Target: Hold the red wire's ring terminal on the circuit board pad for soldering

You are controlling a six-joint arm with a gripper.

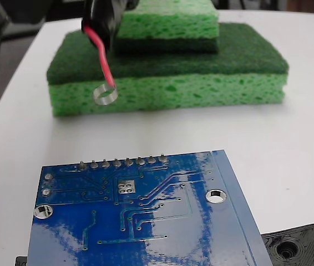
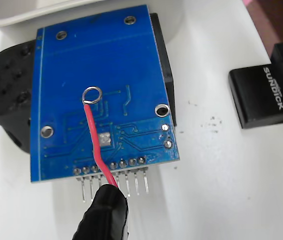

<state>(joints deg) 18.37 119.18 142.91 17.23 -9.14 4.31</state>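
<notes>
Silver ring terminal above circuit board

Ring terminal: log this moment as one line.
ring terminal: airborne, off board | red wire: hangs from black sleeve | pad: bare | circuit board: on black supports above table

You have a white tabletop under bright, even light, glossy enough in the wrist view to show soft shadows. In the fixed view, its rounded far edge gives way to a dim, blurred room; nothing there is clear enough to name.
</notes>
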